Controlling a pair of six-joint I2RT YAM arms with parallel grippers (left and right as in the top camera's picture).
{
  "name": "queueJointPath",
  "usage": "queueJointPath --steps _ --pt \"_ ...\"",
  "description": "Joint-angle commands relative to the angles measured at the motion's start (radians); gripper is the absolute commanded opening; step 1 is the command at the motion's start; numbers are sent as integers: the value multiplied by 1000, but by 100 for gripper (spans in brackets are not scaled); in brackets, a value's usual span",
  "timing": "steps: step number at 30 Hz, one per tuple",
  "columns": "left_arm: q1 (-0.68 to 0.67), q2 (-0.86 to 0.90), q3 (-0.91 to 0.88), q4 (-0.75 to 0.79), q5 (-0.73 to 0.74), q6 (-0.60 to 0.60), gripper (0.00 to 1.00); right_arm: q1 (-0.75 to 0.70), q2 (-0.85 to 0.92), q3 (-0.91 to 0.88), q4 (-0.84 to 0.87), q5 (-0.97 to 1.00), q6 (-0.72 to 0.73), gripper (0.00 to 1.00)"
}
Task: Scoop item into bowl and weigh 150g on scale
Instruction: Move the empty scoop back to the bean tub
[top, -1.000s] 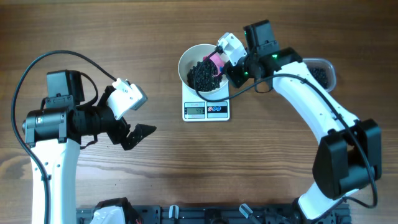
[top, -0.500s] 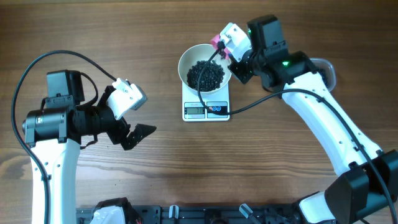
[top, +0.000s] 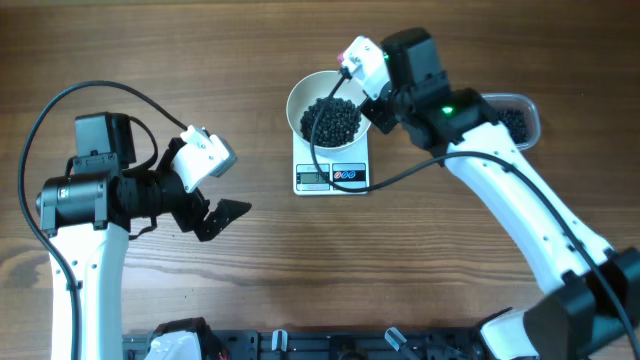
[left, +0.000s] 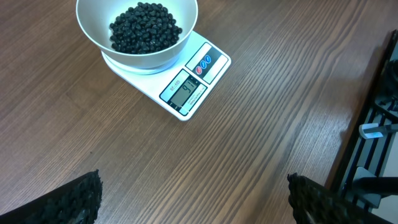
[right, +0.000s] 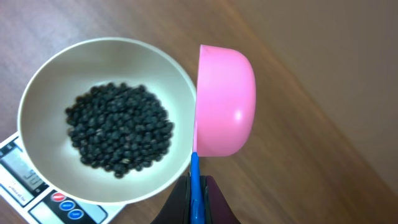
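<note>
- My right gripper is clamped tight on the scoop handle, with the scoop tipped on edge beside the bowl rim.
- The beans sit in the bowl, on the scale, near the middle of the table.
- I'd add small loads, checking the display.

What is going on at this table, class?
The right hand grips a pink scoop by its blue handle, tipped on its side at the rim of the white bowl. The bowl, holding a heap of black beads, sits on the scale. The left hand hangs open, well off to the side.
</note>
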Motion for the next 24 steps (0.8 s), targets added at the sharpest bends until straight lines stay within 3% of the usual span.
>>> queueJointPath --steps 1,6,11,24 --pt "-1 -10 9 0 0 21 100 -73 -116 27 -16 72 16 4" --pt "-1 -10 9 0 0 21 100 -335 -181 27 -180 193 62 4" --pt "-1 -10 9 0 0 21 100 -562 -108 13 -310 188 64 4" --pt "-1 -10 9 0 0 21 100 -594 179 2 -318 155 96 4"
